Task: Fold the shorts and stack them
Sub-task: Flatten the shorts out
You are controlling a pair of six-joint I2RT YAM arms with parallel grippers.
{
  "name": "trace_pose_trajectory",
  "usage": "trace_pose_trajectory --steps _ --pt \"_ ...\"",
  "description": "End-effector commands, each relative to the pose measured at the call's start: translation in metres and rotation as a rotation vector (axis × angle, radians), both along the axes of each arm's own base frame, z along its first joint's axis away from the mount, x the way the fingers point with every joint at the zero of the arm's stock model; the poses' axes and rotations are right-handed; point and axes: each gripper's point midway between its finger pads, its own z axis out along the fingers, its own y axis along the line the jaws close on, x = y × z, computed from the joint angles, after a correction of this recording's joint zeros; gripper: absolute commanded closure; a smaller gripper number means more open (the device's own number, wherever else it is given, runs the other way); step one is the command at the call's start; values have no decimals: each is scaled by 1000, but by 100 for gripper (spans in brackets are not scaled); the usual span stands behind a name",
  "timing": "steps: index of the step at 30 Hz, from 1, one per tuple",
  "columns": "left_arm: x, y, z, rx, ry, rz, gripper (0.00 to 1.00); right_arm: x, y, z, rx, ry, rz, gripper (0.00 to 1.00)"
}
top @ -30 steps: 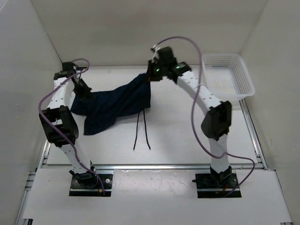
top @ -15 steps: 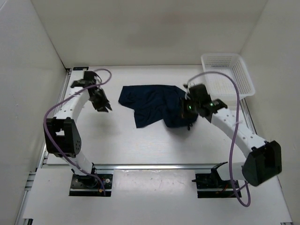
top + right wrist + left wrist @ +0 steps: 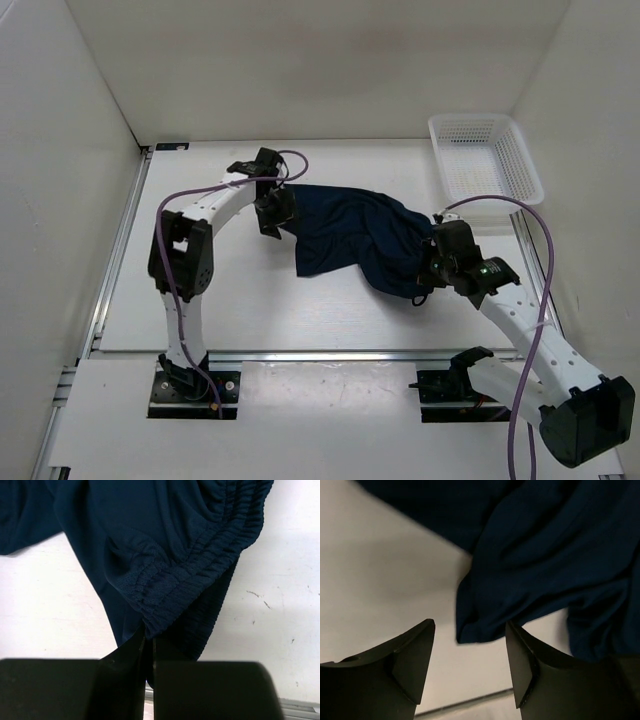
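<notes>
The dark navy shorts (image 3: pixel 350 232) lie crumpled on the white table, spread from the middle toward the right. My left gripper (image 3: pixel 270 214) hovers at their left edge. In the left wrist view this gripper (image 3: pixel 470 630) is open, with a loose hem of the shorts (image 3: pixel 530 555) just beyond the fingertips and a corner of them between the fingers. My right gripper (image 3: pixel 424 276) is at the near right end of the cloth. In the right wrist view it (image 3: pixel 149 640) is shut on the gathered elastic waistband of the shorts (image 3: pixel 165 545). The drawstring shows as a small dark loop in the top view.
A white mesh basket (image 3: pixel 486 160) stands at the far right corner of the table. Metal rails (image 3: pixel 320 354) run along the table's near and side edges. White walls enclose the table on three sides.
My left gripper let go of the shorts, opened, and swung right to their left edge. My right arm pulled the shorts down and toward the near right, still shut on the waistband.
</notes>
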Motion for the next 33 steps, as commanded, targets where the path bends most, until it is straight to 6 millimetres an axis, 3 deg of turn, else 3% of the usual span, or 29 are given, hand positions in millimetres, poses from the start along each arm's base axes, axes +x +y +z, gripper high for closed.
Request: trace_pose_trajectory --steps 1,3,4,6,8,11,12,13,14,16,20,24,25,28,29,31,32,33 --pt "23 -18 2 -13 -26 15 30 3 -7 8 -15 -12 -37 100" --pt "32 -34 5 -26 -46 2 28 3 -7 8 -15 -12 -37 100" --pt "32 -34 -6 -14 -19 2 28 3 -7 10 -15 -12 -37 100" --pt "36 -45 -7 -38 -17 -16 26 3 -7 10 -15 -12 -37 100" --pt "34 -50 -20 -27 16 -18 26 3 -9 13 -15 -12 -46 100" --pt "30 -62 -21 -37 26 -43 44 3 -9 13 -15 -12 -46 100" --pt "32 -63 -19 -41 18 -44 55 6 -10 17 -18 -25 -53 100" --pt "32 -63 -19 -41 18 -44 79 6 -10 17 -18 -25 -53 100" --pt "30 -62 -19 -37 26 -44 89 6 -10 17 -18 -25 -53 100" --pt "33 -59 -14 -18 9 -35 89 9 -12 21 -13 -35 -62 100" --pt "34 -43 15 3 -26 -28 89 12 -11 20 -19 -23 -62 100" --pt "44 -14 62 6 -115 -6 89 33 -4 33 -7 -64 -52 100" --pt "59 1 81 9 -165 12 89 48 1 46 2 -82 -47 100" --pt "76 40 119 22 -223 68 89 91 0 79 23 -157 -60 100" --pt "89 45 150 -7 -296 79 89 117 2 101 28 -193 -69 100" --pt "96 60 186 -47 -369 100 89 148 -3 131 35 -257 -97 100" --pt "100 80 199 -76 -402 152 89 165 -10 134 30 -253 -124 100" --pt "99 86 216 -114 -439 158 89 177 -7 173 68 -334 -119 100"
